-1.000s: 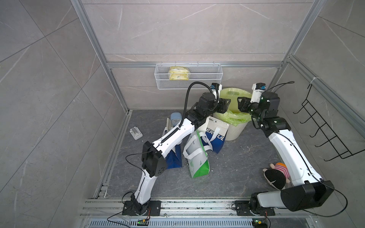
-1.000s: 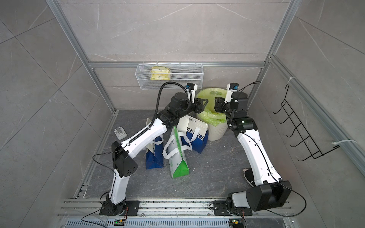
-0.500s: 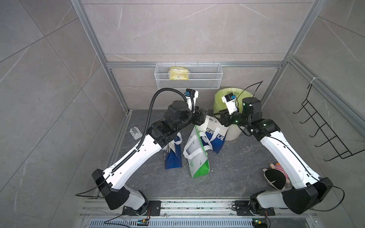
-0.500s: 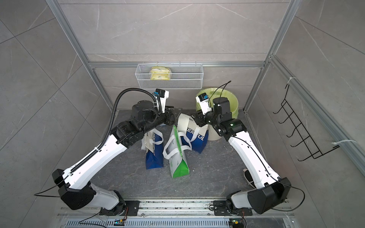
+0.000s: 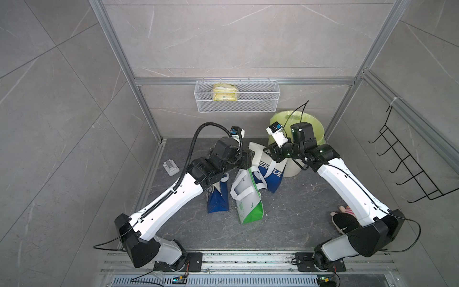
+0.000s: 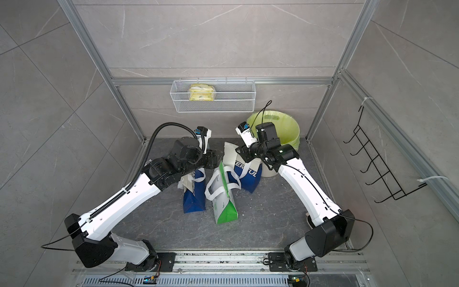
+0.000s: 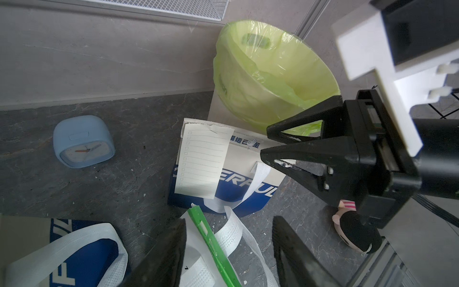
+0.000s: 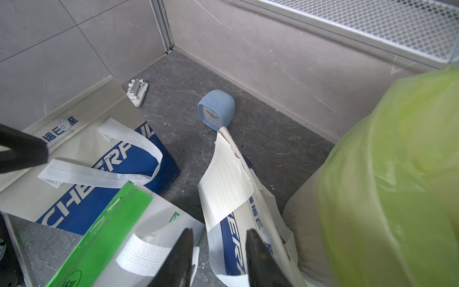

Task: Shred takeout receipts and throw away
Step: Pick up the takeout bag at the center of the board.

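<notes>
- Top views: both arms crowd over the blue-and-white bag (image 5: pixel 270 171) that leans on the green-lined bin (image 5: pixel 315 126). The left hand (image 5: pixel 248 159) and right hand (image 5: pixel 269 150) face each other across it, very near. A knock between them is the first risk I'd flag. A green-and-white bag (image 5: pixel 248 203) and a second blue bag (image 5: pixel 218 198) stand just below the left arm, and a careless sweep could topple them.
- Left wrist view: there's the receipt (image 7: pixel 203 159), a lined white slip on that bag's face. It looks fastened near its top, loose below, and nothing touches it. The left hand's jaws stand wide and empty, with the green bag's rim between them and the slip. The right hand's jaws are narrowly parted and empty, tips over the bag's white handle (image 7: pixel 260 174). They could snag that instead. A blue clock (image 7: pixel 83 141) sits well apart on the floor, and a plush toy (image 7: pixel 355 231) lies off behind the right hand.
- Right wrist view: the slip bows off the bag, its lined face in view. It's thin paper on a light bag, so a one-sided pull may tip the bag or tear off just a corner.
</notes>
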